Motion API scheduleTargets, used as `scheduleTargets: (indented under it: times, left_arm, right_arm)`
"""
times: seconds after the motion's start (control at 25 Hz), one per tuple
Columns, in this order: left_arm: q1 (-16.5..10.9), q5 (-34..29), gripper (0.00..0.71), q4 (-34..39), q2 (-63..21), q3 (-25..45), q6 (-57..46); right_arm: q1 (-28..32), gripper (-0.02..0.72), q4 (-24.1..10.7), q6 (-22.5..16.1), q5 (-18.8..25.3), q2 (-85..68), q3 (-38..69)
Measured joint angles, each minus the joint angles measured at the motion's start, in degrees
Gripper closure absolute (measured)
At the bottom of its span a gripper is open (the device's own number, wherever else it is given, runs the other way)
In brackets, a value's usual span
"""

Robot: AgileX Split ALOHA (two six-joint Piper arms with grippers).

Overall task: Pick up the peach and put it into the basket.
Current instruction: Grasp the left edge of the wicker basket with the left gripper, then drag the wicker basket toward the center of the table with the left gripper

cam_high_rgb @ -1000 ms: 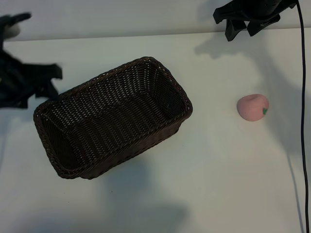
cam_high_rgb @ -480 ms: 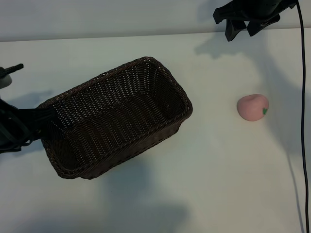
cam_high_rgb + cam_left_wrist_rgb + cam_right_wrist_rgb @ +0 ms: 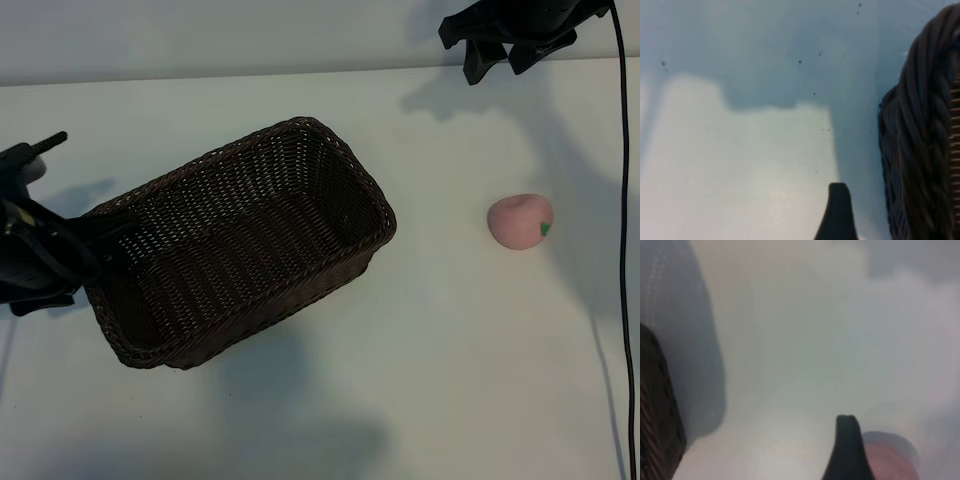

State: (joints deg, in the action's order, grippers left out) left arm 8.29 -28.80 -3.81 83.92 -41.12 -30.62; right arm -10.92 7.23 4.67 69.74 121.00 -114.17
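The peach (image 3: 520, 221) is a small pale-pink ball lying on the white table, right of the basket. The dark-brown wicker basket (image 3: 240, 240) stands empty and slanted in the middle. My left gripper (image 3: 85, 262) is open at the basket's left end and overlaps its rim there. In the left wrist view one dark finger (image 3: 838, 212) shows above bare table, with the braided basket rim (image 3: 922, 150) just beside it. My right gripper (image 3: 497, 62) hangs open and empty at the back right, well behind the peach. Its wrist view shows one finger (image 3: 847, 450) with the peach (image 3: 892, 462) beyond it.
A black cable (image 3: 626, 200) runs down the table's right side, close to the peach. The table's back edge meets a pale wall (image 3: 250, 40). Bare table (image 3: 450, 380) lies in front of the basket and the peach.
The left arm has swung from the back left down to the basket's left end. The basket, the peach and the right arm have stayed where they were.
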Motion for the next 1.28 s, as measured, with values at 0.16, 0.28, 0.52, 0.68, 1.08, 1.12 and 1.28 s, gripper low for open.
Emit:
scheduleTargets:
  times: [0.16, 0.28, 0.52, 0.68, 1.08, 1.12, 1.28]
  left_arm:
    - [0.0, 3.4, 0.117, -3.6, 2.6, 0.0, 2.0]
    - [0.0, 5.4, 0.117, -7.4, 4.8, 0.0, 5.2]
    - [0.0, 6.9, 0.117, -15.1, 10.4, 0.0, 12.5]
    - [0.0, 7.0, 0.13, -17.1, 12.0, -0.1, 14.4]
    - [-0.1, 8.6, 0.289, -18.9, 12.2, -0.2, 15.2]
    - [-0.1, 8.6, 0.289, -19.1, 12.0, -0.2, 15.5]
    - [-0.1, 8.1, 0.308, -19.1, 10.8, 0.0, 16.3]
  right_arm:
    - [0.0, 0.185, 0.0, 0.0, 0.0, 0.0, 0.0]
    - [0.0, 0.185, 0.0, 0.0, 0.0, 0.0, 0.0]
    - [0.0, 0.185, 0.0, 0.0, 0.0, 0.0, 0.0]
    - [0.0, 0.185, 0.0, 0.0, 0.0, 0.0, 0.0]
    - [0.0, 0.185, 0.1, 0.0, 0.0, 0.0, 0.0]
    - [0.0, 0.185, 0.1, 0.0, 0.0, 0.0, 0.0]
    - [0.0, 0.185, 0.1, 0.0, 0.0, 0.0, 0.0]
